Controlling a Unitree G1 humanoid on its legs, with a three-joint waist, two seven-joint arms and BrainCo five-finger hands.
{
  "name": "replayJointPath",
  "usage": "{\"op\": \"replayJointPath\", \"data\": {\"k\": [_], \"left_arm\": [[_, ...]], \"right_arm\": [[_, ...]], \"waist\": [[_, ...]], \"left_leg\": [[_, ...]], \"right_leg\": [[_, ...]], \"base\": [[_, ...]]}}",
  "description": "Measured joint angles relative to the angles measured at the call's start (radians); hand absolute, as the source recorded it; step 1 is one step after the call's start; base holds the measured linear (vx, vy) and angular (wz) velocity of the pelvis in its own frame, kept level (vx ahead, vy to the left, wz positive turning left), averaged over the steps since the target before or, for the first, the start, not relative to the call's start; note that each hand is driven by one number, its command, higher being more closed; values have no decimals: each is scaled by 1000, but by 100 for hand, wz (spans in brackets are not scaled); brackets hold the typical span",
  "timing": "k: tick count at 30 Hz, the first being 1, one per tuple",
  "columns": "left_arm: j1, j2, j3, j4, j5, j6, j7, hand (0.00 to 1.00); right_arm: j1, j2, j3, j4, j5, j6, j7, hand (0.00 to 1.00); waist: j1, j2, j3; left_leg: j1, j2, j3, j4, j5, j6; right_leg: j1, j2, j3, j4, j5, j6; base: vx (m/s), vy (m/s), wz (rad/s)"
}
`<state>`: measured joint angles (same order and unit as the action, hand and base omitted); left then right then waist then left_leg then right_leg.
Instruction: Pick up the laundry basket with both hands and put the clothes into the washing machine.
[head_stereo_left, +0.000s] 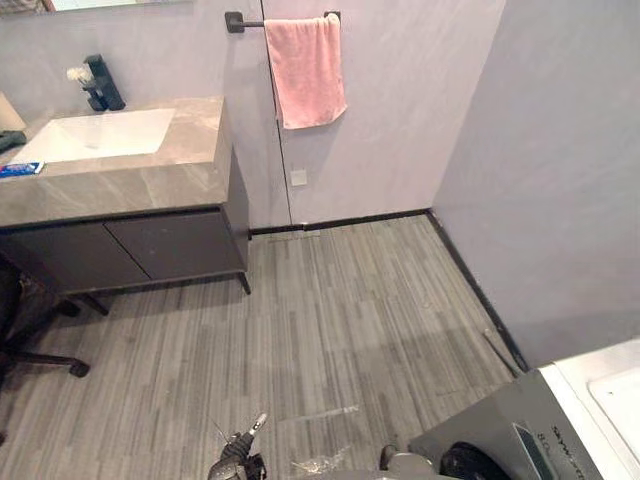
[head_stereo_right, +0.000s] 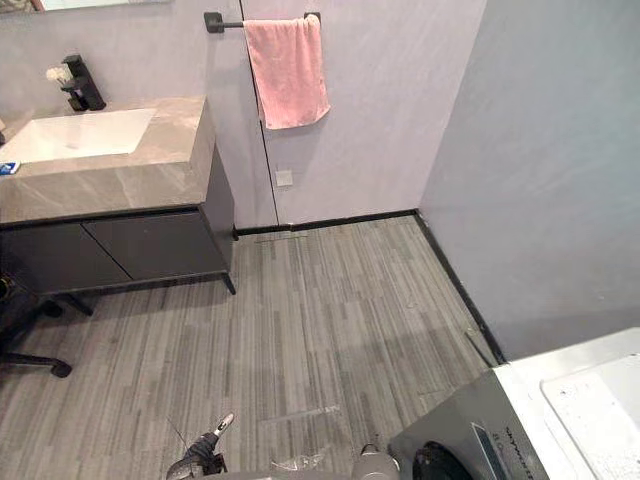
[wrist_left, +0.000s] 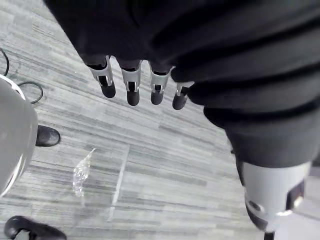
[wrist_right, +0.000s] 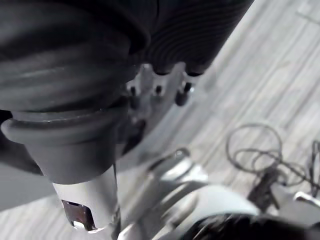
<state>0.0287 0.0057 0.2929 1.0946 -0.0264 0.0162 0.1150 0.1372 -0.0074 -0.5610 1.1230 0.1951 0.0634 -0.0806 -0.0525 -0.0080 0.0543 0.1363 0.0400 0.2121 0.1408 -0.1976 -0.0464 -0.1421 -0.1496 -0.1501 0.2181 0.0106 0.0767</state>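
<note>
Left hand (wrist_left: 131, 84) and right hand (wrist_right: 159, 88) are being held, fingers apart and empty, above the floor (head_stereo_left: 330, 300) near the washing machine (head_stereo_left: 510, 428).

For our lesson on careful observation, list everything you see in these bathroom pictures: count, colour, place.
towel: one, pink, on the dark wall rail
sink: one, white, in the grey counter
tap: one, black, behind the sink
cabinet: one, dark, under the counter
chair base: one, black, far left
washing machine: one, grey and white, lower right
plastic scrap: one, clear, on the grey floor
left robot hand: one, silver with dark tips, open, over the floor
right robot hand: one, silver with dark tips, open
</note>
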Motion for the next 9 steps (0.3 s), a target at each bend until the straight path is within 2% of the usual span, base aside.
{"op": "replayJointPath", "data": {"k": [3,9], "left_arm": [[3,11,-49,15,1,-1,0,0],[17,25,-117,51,17,-2,1,0]], "right_arm": [[-19,-7,-1,3,-10,-5,1,0],[-33,-43,3,49,-9,-12,-1,0]], "waist": [[1,9,0],[-1,37,-4]], "left_leg": [[-5,-9,5,-9,8,11],[-24,-9,-8,-49,36,4]], "right_leg": [[1,3,21,-33,26,1],[2,19,18,-115,73,-11]], "base": [[-109,35,-9],[-50,-1,1]]}}
